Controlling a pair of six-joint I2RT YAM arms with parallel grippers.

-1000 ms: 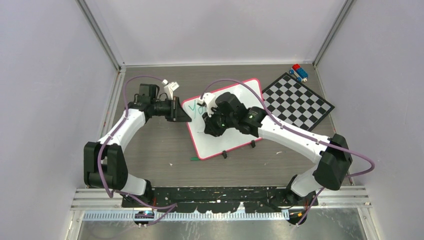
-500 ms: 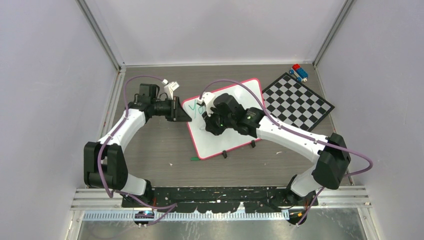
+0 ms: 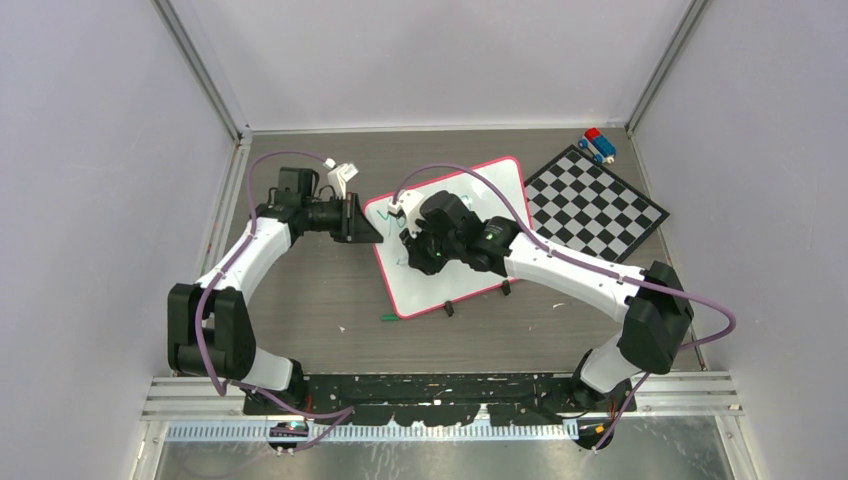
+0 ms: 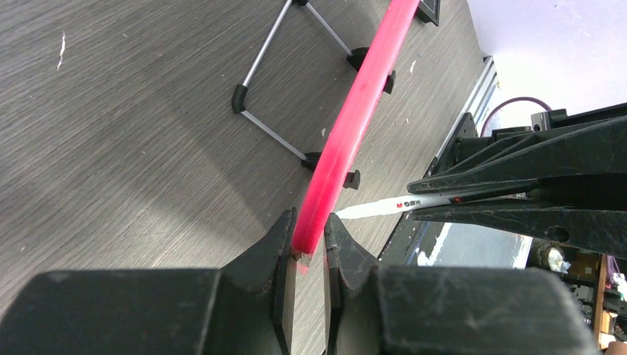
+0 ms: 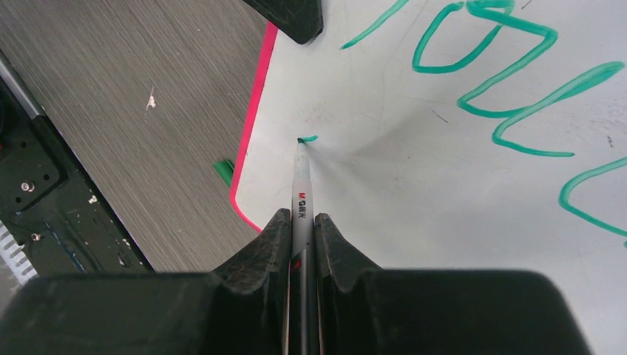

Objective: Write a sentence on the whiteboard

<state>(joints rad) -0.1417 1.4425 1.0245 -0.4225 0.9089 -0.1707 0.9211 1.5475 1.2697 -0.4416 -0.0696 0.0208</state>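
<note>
Desk (image 3: 300, 300): grey wood-grain top, closed in by plain lilac walls on three sides, with both arm bases at its near edge.
Whiteboard (image 3: 428, 292): near the middle of the desk, turned at an angle, with a pink-red rim (image 4: 356, 122) all round and two black clips (image 3: 449, 309) on its near edge.
Stand (image 4: 275, 70): thin wire frame with black feet under the board. The left wrist view shows the board edge-on, raised off the desk.
Sentence (image 5: 492, 70): green marker handwriting on the far-left part of the board. Only loops of large letters show in the right wrist view, too partial to read, and from above the right arm hides most of it.
Left tool (image 4: 307, 248): clenched on the whiteboard's rim at its left edge, one finger on each face of the board.
Right tool (image 5: 302, 231): over the left part of the board, grasping the marker, both fingers tight against its barrel.
Marker (image 5: 301, 188): pale barrel with red and black print, leaning down to the board. Its tip touches the white surface at the end of a short green stroke (image 5: 309, 138), apart from the large letters and near the left rim.
Green piece (image 5: 223, 171): small, lying on the desk just beside the board's rim.
Checkered board (image 3: 597, 203): black and white, flat on the desk to the right of the whiteboard, just beside its far-right corner. Whether the two touch I cannot tell.
Toy (image 3: 598, 145): small blue and red thing at the checkered board's far corner, near the back wall.
</note>
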